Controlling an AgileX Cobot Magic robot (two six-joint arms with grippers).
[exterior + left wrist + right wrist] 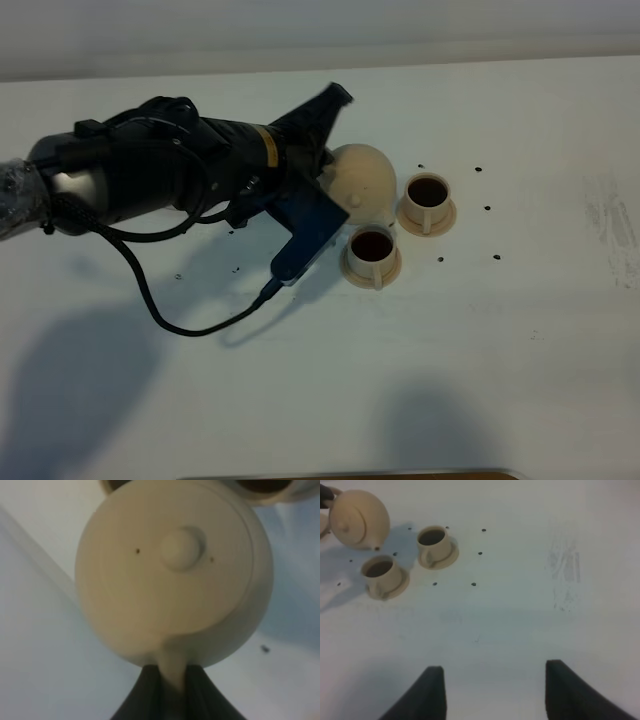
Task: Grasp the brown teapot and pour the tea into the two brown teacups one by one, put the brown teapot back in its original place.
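Observation:
My left gripper (328, 168) is shut on the loop handle of the brown teapot (362, 180) and holds it tilted just above the table, beside the two brown teacups. The left wrist view shows the teapot's lid (182, 547) from above, with the fingers (150, 690) clamped on the handle. The far cup (428, 200) and the near cup (372, 250) both hold dark tea. In the right wrist view the teapot (357, 517) hangs beside the cups (434, 545) (381, 575). The wide saucer is hidden by the arm. My right gripper (495, 690) is open and empty over bare table.
The left arm (150, 170) and its cable (190, 325) reach across the table from the left. Small dark specks (487, 208) dot the white tabletop (500, 340) around the cups. A faint scuff (610, 220) marks the right side.

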